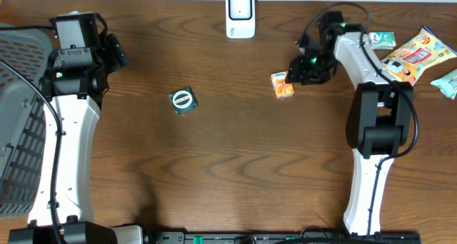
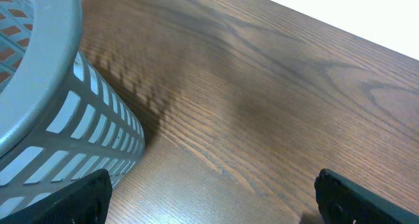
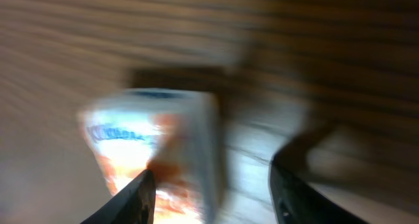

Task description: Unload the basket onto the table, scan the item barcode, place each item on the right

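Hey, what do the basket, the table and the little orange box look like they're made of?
Basket: likely moulded grey plastic, matte, judging by its slotted walls. Table: brown wood grain with a slight sheen; solid wood, veneer or laminate, I cannot tell. Orange box: probably printed cardboard, with flat faces and square edges.

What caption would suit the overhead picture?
Right claw near a small orange-and-white carton, white scanner standing beyond on brown wooden table.

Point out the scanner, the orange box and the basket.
scanner [image 1: 240,14], overhead view, middle of its white face.
orange box [image 1: 283,85], overhead view, centre of its top.
basket [image 1: 18,151], overhead view, its mesh wall.
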Tool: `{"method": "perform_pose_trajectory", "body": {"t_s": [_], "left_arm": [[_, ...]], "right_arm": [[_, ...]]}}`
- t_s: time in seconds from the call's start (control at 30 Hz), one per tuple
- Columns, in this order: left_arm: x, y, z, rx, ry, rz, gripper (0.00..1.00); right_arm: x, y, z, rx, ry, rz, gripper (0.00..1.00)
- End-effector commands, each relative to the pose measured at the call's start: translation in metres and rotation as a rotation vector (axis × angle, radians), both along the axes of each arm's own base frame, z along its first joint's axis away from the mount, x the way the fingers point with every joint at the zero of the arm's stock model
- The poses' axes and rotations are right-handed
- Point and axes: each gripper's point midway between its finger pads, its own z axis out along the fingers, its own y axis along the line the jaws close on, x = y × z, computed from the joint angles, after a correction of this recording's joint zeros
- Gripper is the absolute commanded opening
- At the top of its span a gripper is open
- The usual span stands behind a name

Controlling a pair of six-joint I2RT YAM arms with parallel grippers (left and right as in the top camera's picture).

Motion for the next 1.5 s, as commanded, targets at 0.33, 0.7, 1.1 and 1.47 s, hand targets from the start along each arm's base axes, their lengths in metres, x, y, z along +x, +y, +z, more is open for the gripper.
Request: {"method": "perform_pose_trajectory", "body": {"t_s": [0.33, 0.7, 1.1, 1.47], "left_arm": [[0.001, 0.003, 0.001, 0.015, 0.007, 0.002, 0.98], [0.001, 0.003, 0.001, 0.015, 0.007, 0.002, 0.98], [0.001, 0.003, 0.001, 0.015, 0.007, 0.002, 0.98], [0.001, 0.003, 0.001, 0.015, 0.007, 0.002, 0.98]], "right_arm": [[-0.014, 0.039, -0.008, 0.165, 0.048, -0.022, 0.01], [0.021, 0.07, 0.144, 0.975, -0.214, 0.148, 0.01], [0.023, 0.091, 0.16, 1.043, -0.329, 0.278, 0.01], [0.051, 0.11, 0.053, 0.316, -0.265, 0.068, 0.01]]}}
